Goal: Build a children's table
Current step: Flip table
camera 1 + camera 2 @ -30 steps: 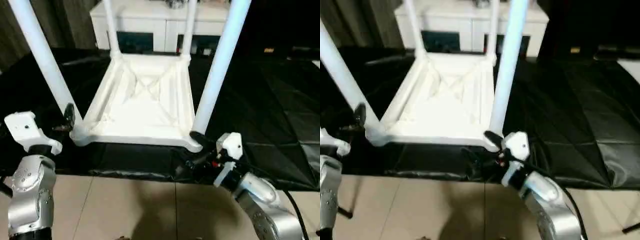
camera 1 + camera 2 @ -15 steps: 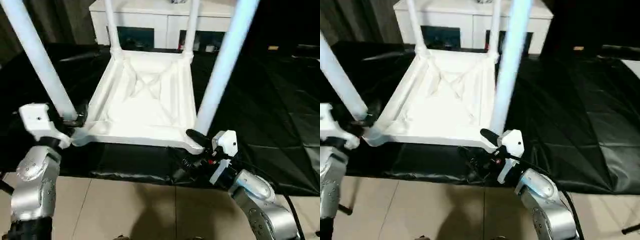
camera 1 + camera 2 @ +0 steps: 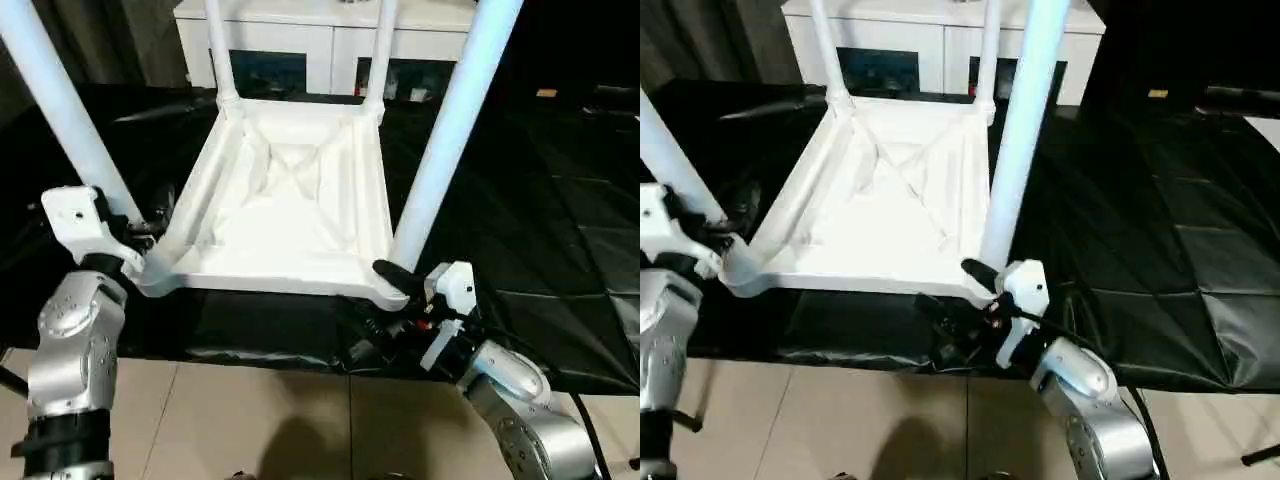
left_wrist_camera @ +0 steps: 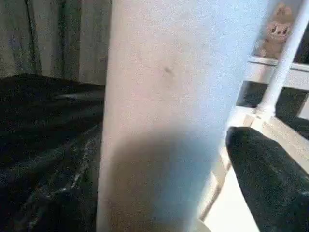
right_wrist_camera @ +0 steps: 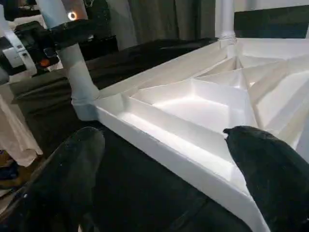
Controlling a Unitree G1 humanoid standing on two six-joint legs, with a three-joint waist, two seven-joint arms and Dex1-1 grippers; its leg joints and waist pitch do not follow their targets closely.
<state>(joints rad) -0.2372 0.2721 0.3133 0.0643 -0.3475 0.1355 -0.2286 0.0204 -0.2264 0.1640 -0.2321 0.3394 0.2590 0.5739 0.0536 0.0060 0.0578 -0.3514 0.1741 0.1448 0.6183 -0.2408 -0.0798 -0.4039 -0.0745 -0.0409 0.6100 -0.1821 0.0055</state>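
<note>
A black sheet (image 3: 520, 190) covers the floor (image 3: 250, 420); the table (image 3: 290, 200) lies upside down on it.

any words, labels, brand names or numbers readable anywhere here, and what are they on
None: no text can be read in these pictures.
children's table: plain white plastic, no label or mark.
white cabinet: no lettering to be seen.
left gripper and right gripper: small red spots near the right one, too small to read as any sign.

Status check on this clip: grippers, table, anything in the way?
Left gripper around near-left leg, grip unconfirmed. Right gripper open at near-right corner. Table upside down on black sheet, four legs up. Nothing blocking.
</note>
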